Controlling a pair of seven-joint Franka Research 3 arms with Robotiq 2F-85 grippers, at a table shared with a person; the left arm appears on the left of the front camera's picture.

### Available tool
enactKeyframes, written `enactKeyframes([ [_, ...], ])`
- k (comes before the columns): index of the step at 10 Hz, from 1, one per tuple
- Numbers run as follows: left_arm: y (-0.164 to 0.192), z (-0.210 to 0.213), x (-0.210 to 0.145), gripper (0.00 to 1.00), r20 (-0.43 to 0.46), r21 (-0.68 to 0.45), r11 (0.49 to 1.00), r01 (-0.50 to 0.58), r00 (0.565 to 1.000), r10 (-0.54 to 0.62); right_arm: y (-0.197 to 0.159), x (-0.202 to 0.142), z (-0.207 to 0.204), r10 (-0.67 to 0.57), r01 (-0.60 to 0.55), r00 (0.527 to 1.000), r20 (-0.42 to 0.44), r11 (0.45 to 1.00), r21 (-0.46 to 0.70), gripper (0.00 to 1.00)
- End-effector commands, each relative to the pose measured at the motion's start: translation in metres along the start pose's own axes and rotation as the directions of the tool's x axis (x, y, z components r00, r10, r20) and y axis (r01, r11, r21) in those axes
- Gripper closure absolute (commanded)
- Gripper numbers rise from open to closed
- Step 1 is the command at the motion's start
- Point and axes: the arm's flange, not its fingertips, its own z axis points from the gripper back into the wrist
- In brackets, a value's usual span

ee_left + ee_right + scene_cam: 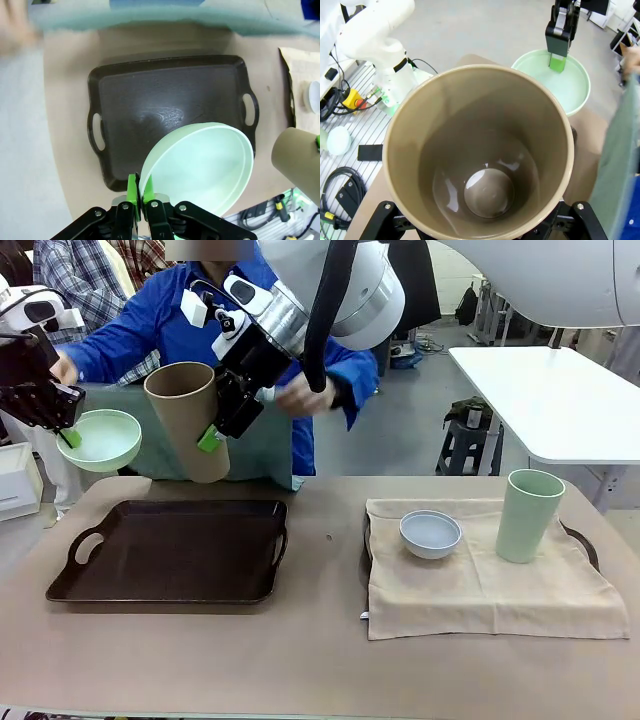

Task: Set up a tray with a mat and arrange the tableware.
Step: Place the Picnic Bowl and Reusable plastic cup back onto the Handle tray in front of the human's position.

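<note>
On the bench (320,670) the dark tray (170,550) lies bare while a person holds a teal mat (255,445) behind it. I'd keep both arms high until that's laid. Right pincer (215,420) is clamped on the tan cup (190,420); left pincer (139,192) pinches the mint bowl (200,170) rim. I see no readable writing
</note>
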Motion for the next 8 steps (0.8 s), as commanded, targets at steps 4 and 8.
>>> enactKeyframes([
  [4, -0.0003, 0.0017, 0.0002, 1.00, 0.007, 0.000, 1.000, 0.005, 1.000, -0.005, 0.0003, 0.0016, 0.0018, 0.001, -0.001, 1.000, 0.004, 1.000, -0.001, 0.17],
  [8, -0.0003, 0.0017, 0.0002, 1.00, 0.007, 0.000, 1.000, 0.005, 1.000, -0.005, 0.0003, 0.0016, 0.0018, 0.001, -0.001, 1.000, 0.004, 1.000, -0.001, 0.17],
])
